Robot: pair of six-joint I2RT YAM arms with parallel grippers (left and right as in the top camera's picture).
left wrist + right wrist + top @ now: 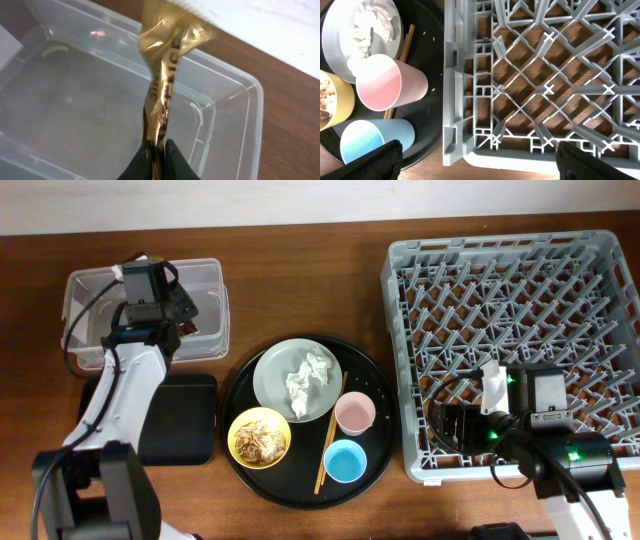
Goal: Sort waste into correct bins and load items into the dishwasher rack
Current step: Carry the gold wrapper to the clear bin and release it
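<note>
- The left gripper (158,150) has its jaws pressed together on the lower end of the crumpled brown-gold wrapper (165,75), which rises twisted from the pinch and shows dark lettering
- Gripper and wrapper hang over the clear tub (212,280), which sits up and to the left of the round black tray (300,485)
- The shallow black tray (190,420) lies just left of the round tray, partly under the left arm
- On the round tray, toward its top, rests the grey-green plate (272,370) with the white tissue (308,380) on it
- At the round tray's lower left stands the yellow bowl (236,432), holding the brownish food scraps (262,440)
- On its right side are the pink cup (354,413) and, below it, the blue cup (345,461), both mouth up
- The wooden chopsticks (330,435) lie slanted on the round tray between the bowl and the cups
- The dishwasher rack (500,260) stands just right of the round tray
- The right gripper (476,160) hovers over the rack's corner nearest the round tray, jaws wide apart and holding nothing
</note>
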